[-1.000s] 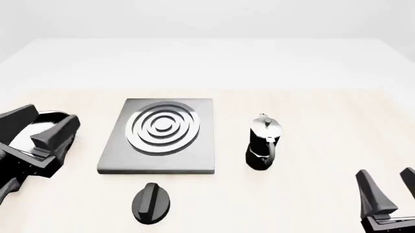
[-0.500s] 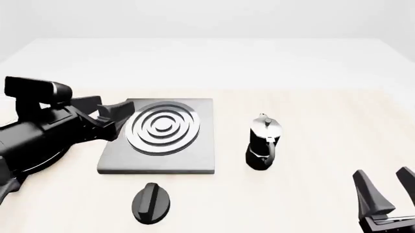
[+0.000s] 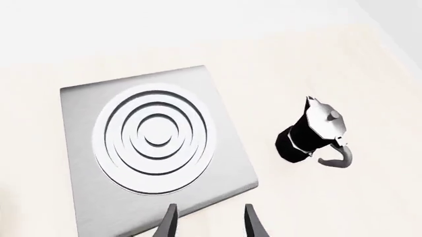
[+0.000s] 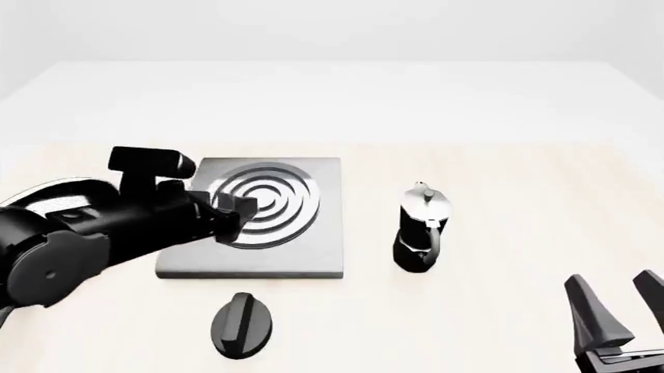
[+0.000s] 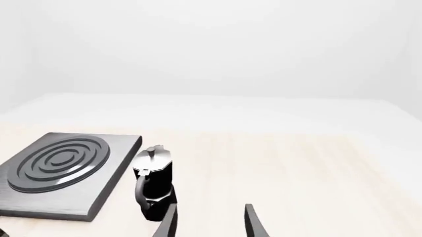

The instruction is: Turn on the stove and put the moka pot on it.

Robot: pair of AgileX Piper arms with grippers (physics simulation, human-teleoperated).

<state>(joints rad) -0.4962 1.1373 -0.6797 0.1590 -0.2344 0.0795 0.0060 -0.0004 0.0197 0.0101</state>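
Overhead first, from the front view. My left arm reached in across the table (image 4: 498,155), and my left gripper (image 4: 236,211) hung over the near-left part of the stove (image 4: 291,249), empty; from here I could not tell how its jaws stood. The ring burner (image 4: 280,198) showed past the arm. The black oval knob (image 4: 242,324) lay on the table just in front of the stove, apart from it. The moka pot (image 4: 421,228) stood upright to the right of the stove, near it but not touching, with nothing gripping it. My right gripper (image 4: 624,307) sat low at the near-right corner, well apart from the pot, fingers spread and empty.

Left wrist view: both fingertips (image 3: 169,223) showed with a clear gap between them, nothing held. The stove slab (image 3: 228,163) lay beyond them and the moka pot (image 3: 310,132) stood off to its side.

Right wrist view: fingertips (image 5: 254,222) parted, nothing between them. The moka pot (image 5: 153,182) stood just beyond them, handle towards me, beside the stove (image 5: 99,195).
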